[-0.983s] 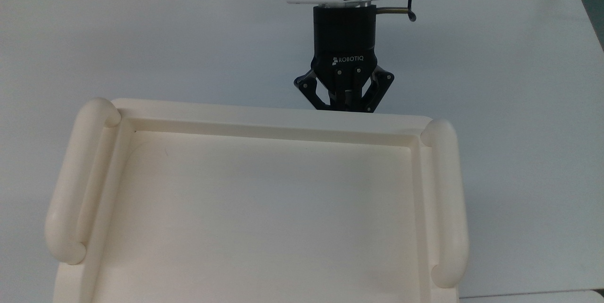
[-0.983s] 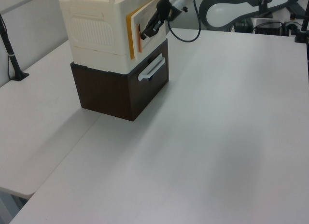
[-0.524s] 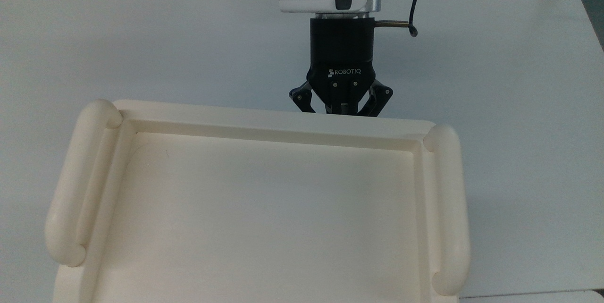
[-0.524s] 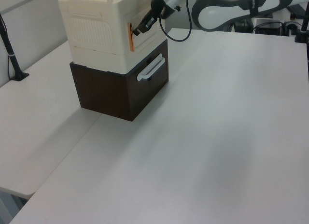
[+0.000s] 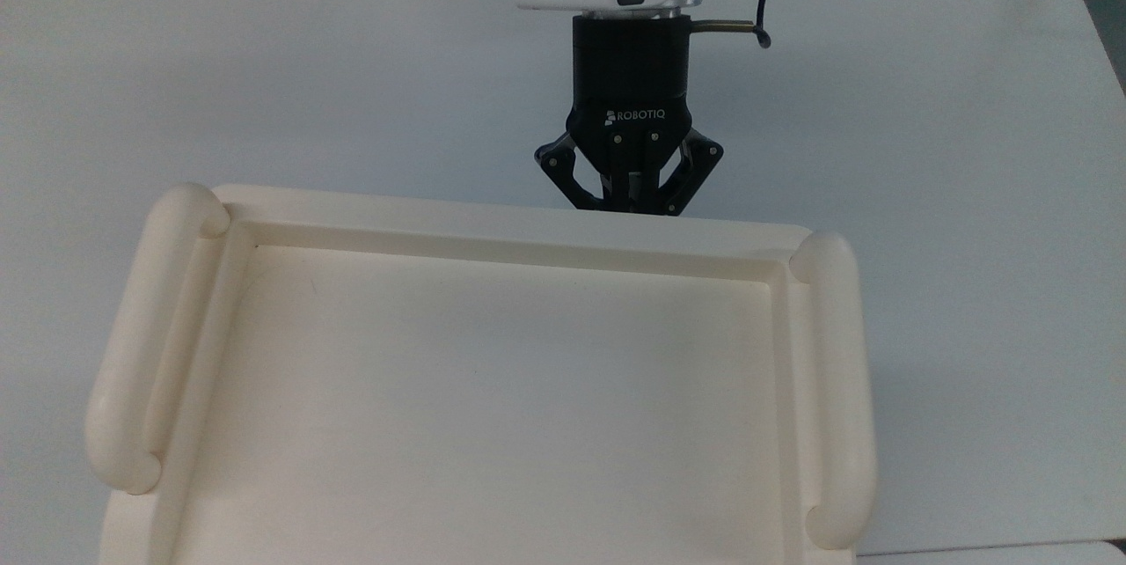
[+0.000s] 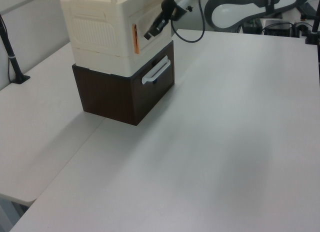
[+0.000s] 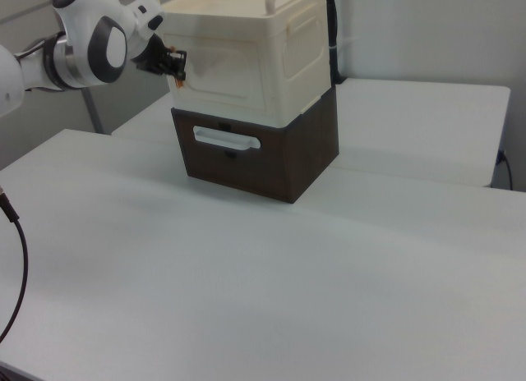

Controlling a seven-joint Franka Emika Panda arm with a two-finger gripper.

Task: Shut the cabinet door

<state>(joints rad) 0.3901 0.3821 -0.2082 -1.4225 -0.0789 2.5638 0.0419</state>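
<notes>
As the arm reaches in over the table (image 5: 264, 90), arm pose: wrist angled down toward the cabinet front, black gripper (image 5: 629, 198) pointing at it just under the top rim.
Gripper: fingers pinched together, nothing between them; side links splayed out.
Gripper tip, left view: gripper (image 6: 149, 35) sits right at the front face, just right of the orange strip; contact or a hair off, can't tell.
Gripper tip, right view: gripper (image 7: 176, 65) at the front's left edge.
Cabinet door (image 6: 145, 19): glossy cream panel on the front of the cream cabinet (image 7: 296, 44), lying almost flush w/ the body.
Door edge: thin orange strip (image 6: 135, 38) showing along one side.
Door, right view: cabinet door (image 7: 230, 69) reads flat, cream, framed by the body.
Cabinet base: cream unit stacked on a dark brown drawer box (image 6: 110, 94) w/ a white bar handle (image 6: 156, 72).
</notes>
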